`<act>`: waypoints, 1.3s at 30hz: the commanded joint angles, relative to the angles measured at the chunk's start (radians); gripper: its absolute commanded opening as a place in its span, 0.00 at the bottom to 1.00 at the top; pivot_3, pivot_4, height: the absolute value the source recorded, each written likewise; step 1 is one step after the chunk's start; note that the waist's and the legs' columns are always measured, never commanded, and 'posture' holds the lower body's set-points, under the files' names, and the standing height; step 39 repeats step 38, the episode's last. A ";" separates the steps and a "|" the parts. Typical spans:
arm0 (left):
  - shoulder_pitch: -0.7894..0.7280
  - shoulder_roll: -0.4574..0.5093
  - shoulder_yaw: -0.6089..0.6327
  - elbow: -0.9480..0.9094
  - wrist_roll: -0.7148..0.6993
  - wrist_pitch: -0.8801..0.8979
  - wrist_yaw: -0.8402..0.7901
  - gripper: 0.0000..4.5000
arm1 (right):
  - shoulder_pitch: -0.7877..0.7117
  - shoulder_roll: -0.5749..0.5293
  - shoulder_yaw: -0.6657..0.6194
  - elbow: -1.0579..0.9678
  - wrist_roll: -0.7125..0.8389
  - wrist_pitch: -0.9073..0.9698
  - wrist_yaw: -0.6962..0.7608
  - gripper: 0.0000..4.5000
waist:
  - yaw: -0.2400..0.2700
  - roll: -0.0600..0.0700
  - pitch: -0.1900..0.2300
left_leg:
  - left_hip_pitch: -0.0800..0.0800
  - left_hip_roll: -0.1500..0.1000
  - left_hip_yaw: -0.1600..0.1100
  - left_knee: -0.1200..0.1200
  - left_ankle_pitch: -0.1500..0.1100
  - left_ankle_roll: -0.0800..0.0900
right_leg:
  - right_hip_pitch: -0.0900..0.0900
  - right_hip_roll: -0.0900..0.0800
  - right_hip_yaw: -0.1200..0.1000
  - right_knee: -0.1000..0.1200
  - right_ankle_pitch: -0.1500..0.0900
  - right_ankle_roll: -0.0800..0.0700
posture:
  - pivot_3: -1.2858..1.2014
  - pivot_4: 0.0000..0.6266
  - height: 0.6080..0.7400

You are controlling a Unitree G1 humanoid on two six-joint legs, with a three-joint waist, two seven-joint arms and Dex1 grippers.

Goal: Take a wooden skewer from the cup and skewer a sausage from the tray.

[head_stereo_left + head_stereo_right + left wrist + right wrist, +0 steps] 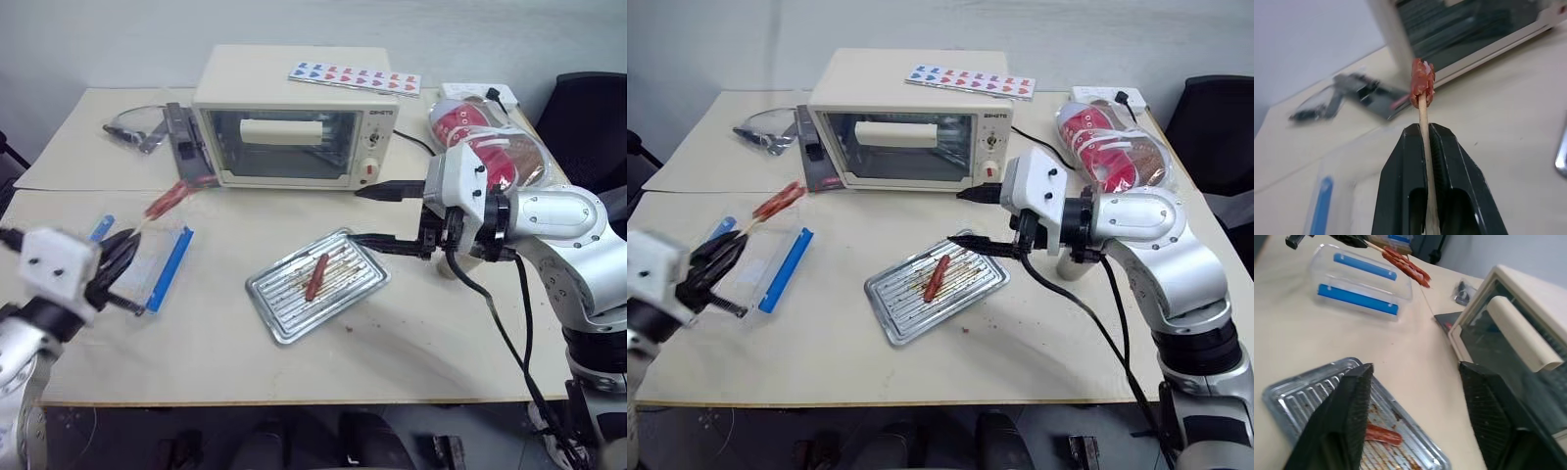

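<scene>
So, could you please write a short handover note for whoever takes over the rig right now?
Left gripper: shut on the wooden skewer, held above the clear plastic box at the table's left side.
Right gripper: open, empty, hovering over the far end of the tray.
Sausage: already on the skewer's tip, pointing toward the toaster oven.
A second sausage lies in the tray.
Cup: partly hidden behind the right gripper.
Done: skewer taken, sausage skewered.
Left: nothing of the task, it appears.
</scene>
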 commanded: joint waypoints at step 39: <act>0.427 0.165 0.625 0.167 -0.584 0.143 -0.321 0.51 | -0.119 -0.054 -0.082 0.019 0.345 0.390 0.026 1.00 | 0.003 0.000 0.000 | 0.002 0.001 -0.001 -0.004 -0.002 0.001 | 0.004 -0.001 -0.001 -0.006 -0.001 -0.001 | 0.52 0.24 1.00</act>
